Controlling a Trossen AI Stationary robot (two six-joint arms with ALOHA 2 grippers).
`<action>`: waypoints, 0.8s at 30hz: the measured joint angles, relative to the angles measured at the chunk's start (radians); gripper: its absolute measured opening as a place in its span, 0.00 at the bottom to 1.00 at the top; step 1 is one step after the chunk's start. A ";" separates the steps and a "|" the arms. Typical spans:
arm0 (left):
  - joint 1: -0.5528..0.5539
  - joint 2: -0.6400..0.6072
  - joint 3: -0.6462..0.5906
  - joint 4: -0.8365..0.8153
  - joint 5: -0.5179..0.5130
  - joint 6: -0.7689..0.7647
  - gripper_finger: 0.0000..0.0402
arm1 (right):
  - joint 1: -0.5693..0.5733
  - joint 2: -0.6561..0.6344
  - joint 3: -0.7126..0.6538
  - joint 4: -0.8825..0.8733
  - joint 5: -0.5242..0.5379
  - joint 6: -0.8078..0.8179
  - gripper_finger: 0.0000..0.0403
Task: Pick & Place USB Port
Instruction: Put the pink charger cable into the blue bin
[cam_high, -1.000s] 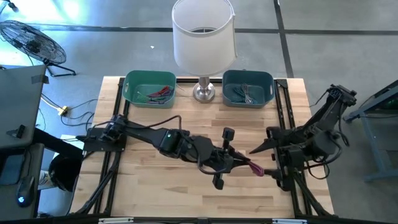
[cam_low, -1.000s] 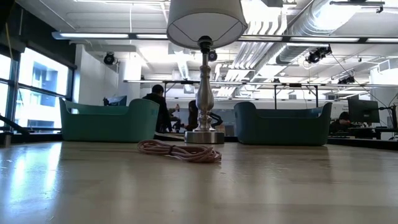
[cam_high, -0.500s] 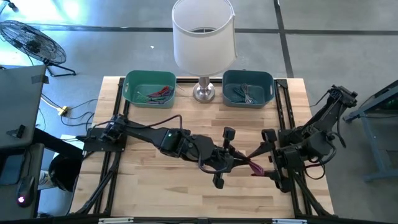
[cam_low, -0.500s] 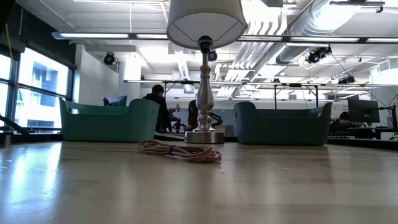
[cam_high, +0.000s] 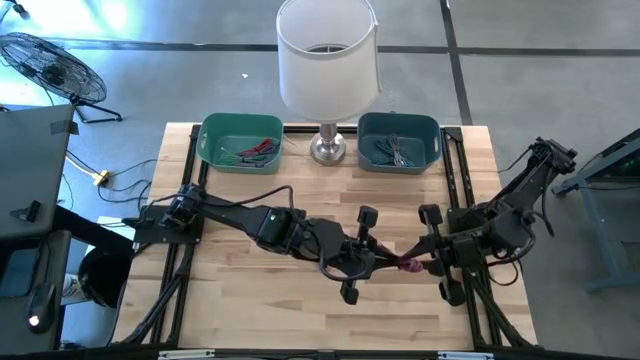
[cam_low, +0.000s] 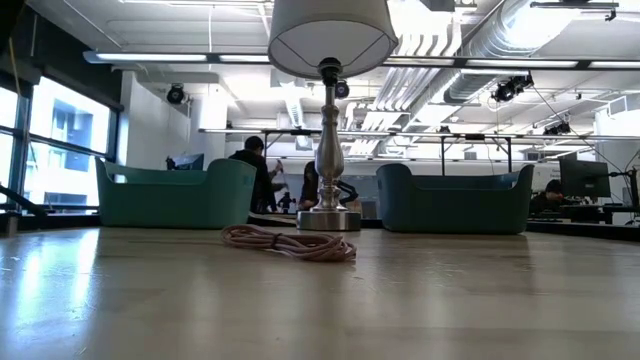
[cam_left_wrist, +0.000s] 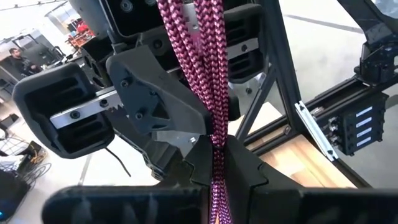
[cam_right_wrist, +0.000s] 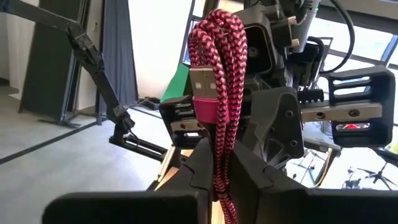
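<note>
1. Wooden table sits in an open workshop with ceiling ducts; in the low view people sit at desks far behind it.
2. Along the far edge stand a left teal bin holding red and dark cables, a lamp in the middle, and a right teal bin holding grey cables. A pale pink coiled cable lies on the wood in front of the lamp base in the low view.
3. Left gripper is out over the table's middle, fingers pressed together on a bundle of magenta braided USB cable — held up off the wood.
4. Right gripper meets it from the right, just beside the left one, and its fingers are also pinched on the same bundle; the right wrist view shows the silver USB plug and looped cable rising from between its fingers, with the left gripper's body close behind.
5. Against a second ago: the right gripper then stood spread and apart from the cable, nearer the table's right rail — now it has slid left and closed. The left arm has not shifted.
6. Both grippers crowd the cable closely, face to face. Open wood lies toward the near edge and to the left; black rails run along both table sides.
</note>
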 joint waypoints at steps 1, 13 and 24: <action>0.000 0.000 0.000 -0.004 0.000 0.000 0.03 | 0.000 0.000 0.000 -0.001 0.008 0.010 0.05; 0.006 0.000 0.000 -0.005 0.013 -0.108 0.26 | -0.008 0.000 0.000 -0.010 0.028 0.001 0.04; 0.007 -0.022 0.000 -0.047 -0.099 -0.106 0.47 | 0.038 -0.059 0.000 -0.070 0.219 -0.022 0.04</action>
